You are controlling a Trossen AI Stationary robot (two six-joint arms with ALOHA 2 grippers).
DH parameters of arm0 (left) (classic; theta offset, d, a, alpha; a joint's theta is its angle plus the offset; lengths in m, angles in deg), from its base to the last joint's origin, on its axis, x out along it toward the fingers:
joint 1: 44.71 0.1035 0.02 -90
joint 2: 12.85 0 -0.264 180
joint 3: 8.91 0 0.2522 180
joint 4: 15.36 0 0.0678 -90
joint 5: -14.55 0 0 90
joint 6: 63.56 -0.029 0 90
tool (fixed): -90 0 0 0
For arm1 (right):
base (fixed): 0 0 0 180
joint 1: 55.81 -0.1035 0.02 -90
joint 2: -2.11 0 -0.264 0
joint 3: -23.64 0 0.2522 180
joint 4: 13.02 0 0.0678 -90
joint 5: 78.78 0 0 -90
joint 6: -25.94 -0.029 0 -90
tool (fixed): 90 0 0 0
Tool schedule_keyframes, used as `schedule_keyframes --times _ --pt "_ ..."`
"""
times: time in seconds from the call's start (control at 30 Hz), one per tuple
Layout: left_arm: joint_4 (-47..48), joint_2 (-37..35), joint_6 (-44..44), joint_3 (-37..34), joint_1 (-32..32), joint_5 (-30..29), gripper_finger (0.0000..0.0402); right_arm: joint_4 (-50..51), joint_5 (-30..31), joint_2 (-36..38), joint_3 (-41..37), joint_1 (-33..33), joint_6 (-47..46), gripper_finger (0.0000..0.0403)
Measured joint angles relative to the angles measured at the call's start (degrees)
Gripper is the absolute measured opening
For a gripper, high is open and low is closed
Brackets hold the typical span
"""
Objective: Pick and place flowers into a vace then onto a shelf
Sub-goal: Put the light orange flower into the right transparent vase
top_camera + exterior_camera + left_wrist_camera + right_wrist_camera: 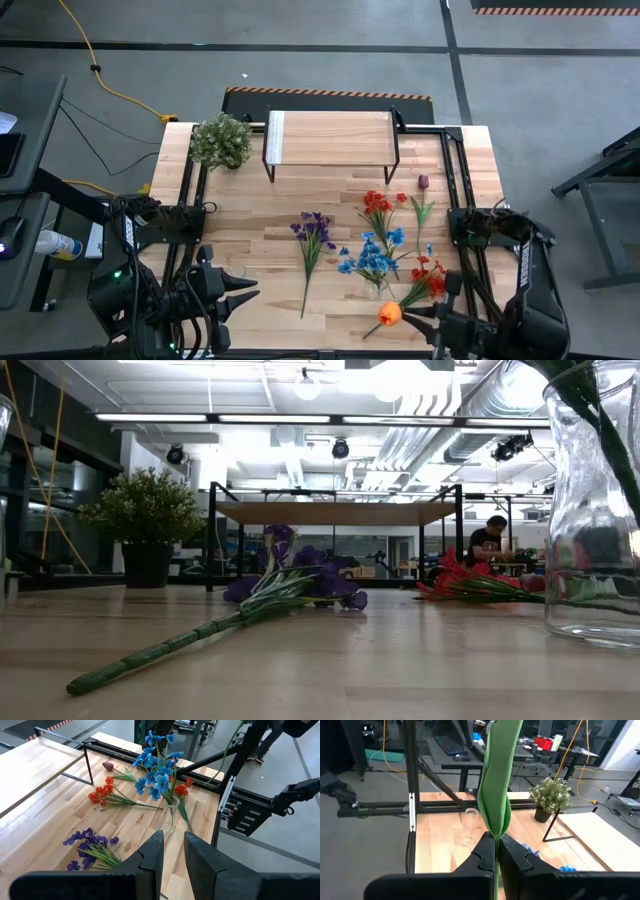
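A pale wooden plank surface (250,200) fills the middle of a workshop floor, with an arm at each near corner.

At the near left, the left gripper (173,837) hangs over the boards, its jaws a narrow slit apart and empty. A bushy pale-green potted plant (221,140) stands at the far left corner. A spray of purple artificial flowers (313,232) lies flat on the boards, well apart from the left gripper. Behind it stands the low shelf with a light plank top and thin black legs (330,138), bare on top.

Further right lie a red-bloomed spray (378,204) and a dark red tulip (423,183). Nearer the front stands the clear glass vase (170,817), which already holds the blue-bloomed flowers (372,258). A second red spray (430,275) shows just beside it.

At the near right, the right gripper (496,842) has its jaws pinched tight on the green stem of the orange tulip (390,313), near the vase.

The main risks look to be these:
- The blue blooms crowd the vase mouth, so the tulip's stem may catch on them and bend aside instead of sliding in.
- The vase looks light and top-heavy, so a sideways nudge from stem or jaws could tip it.
- The grip seems to lie on a soft stem and leaf, so the tulip may swivel or slip as it is turned.
- A low approach could drag the red spray lying beside the vase.
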Motion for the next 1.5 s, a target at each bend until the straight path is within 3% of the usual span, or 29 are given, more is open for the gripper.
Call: schedule_keyframes --times 0.23,0.6,1.07,1.37,1.5 --pt "0.0 0.0 0.0 0.0 0.0 1.4 0.0111 1.1 -0.3 0.0 0.0 -3.4 -0.8 0.0" --pt "0.0 0.0 1.2 0.0 0.0 1.5 0.0111 0.4 7.3 0.0 0.0 -8.8 3.6 0.0" --pt "-1.8 0.0 4.8 0.0 0.0 0.9 0.0111 8.8 1.3 -0.4 -0.4 -11.7 -2.4 0.0" --pt "-3.0 0.0 4.9 0.0 0.0 -0.9 0.0111 -0.4 0.0 1.2 -16.8 -8.1 -5.0 0.0" --pt "-3.4 0.0 5.0 0.0 0.0 -1.2 0.0111 -9.6 3.7 5.4 -26.4 -7.1 -2.8 0.0"
